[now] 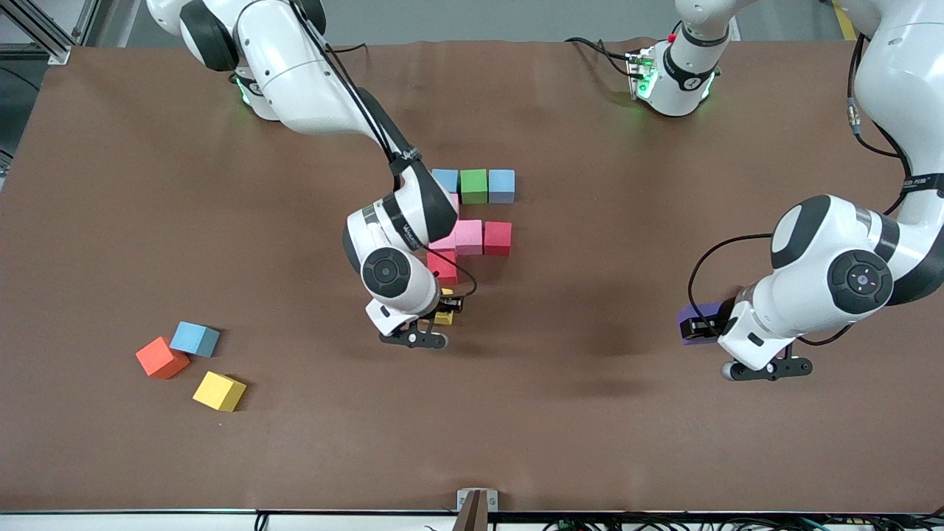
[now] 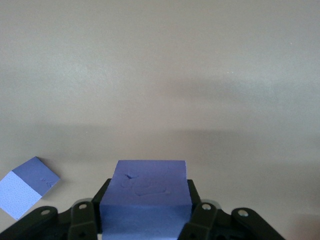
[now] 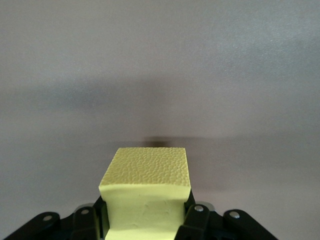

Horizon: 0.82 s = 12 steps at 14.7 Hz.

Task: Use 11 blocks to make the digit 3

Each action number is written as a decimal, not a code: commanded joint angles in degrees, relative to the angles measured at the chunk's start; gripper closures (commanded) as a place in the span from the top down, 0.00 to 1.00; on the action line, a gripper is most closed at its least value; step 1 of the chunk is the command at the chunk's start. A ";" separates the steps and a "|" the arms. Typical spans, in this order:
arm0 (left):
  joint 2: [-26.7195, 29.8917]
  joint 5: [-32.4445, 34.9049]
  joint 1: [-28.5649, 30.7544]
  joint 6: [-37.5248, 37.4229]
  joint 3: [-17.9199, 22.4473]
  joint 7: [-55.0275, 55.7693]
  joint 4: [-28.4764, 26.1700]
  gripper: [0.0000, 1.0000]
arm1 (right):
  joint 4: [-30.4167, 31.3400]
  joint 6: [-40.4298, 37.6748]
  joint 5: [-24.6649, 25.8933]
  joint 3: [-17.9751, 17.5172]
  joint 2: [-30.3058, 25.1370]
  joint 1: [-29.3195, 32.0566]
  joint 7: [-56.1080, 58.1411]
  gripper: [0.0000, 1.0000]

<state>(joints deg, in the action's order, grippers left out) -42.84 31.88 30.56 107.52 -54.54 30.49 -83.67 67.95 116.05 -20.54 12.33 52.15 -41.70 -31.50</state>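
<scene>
The right arm comes down from the upper left of the front view, elbow bent, its wrist folded low over the middle of the desk (image 1: 110,184). Its right claw (image 1: 445,310) is clamped on a yellow block (image 1: 444,318); the right wrist view shows the pebbled foam top of that block squeezed between the black fingers (image 3: 197,220), its sides pinched in a little.

The left arm enters from the upper right, forearm swung toward the centre, wrist low at the right of the frame. The left claw (image 1: 704,326) grips a purple block (image 1: 693,318) — in the left wrist view the block fills the gap between the fingers (image 2: 205,217), its matte face dented. A second purple block (image 2: 27,187) lies on the desk in the lower left corner of that view, turned cornerwise.

The partial digit 3 (image 1: 472,217) sits at centre frame, its long axis running up and down the picture. Top bar: light blue block (image 1: 445,179), green block (image 1: 473,186), light blue block (image 1: 501,185), squarely in a row. Below it, a bar with a pink block (image 1: 468,237) and a red block (image 1: 498,238); another red block (image 1: 442,266) lies lower, partly under the right wrist.

At lower left lie three loose cubes, each skewed — an orange cube (image 1: 161,358), a blue cube (image 1: 195,339) touching it, and a yellow cube (image 1: 219,391) just below.
</scene>
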 commanded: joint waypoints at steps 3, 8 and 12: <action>1.10 -0.42 -0.06 -1.79 -1.00 0.45 -0.09 0.34 | -2.48 -1.44 -0.29 0.15 1.64 -0.66 -0.32 0.20; 0.66 -0.42 -1.02 -1.79 -1.00 0.36 -0.09 0.34 | -2.12 -2.49 -0.02 0.23 1.64 -0.66 3.11 0.20; 0.66 -0.51 -1.03 -2.40 -1.00 0.45 -0.17 0.34 | -1.86 -2.32 -0.02 0.23 1.90 -0.75 3.11 0.20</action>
<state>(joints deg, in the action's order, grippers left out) -42.85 31.88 29.39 106.53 -55.33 30.49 -83.85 67.14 114.12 -20.47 12.33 53.21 -42.28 -28.89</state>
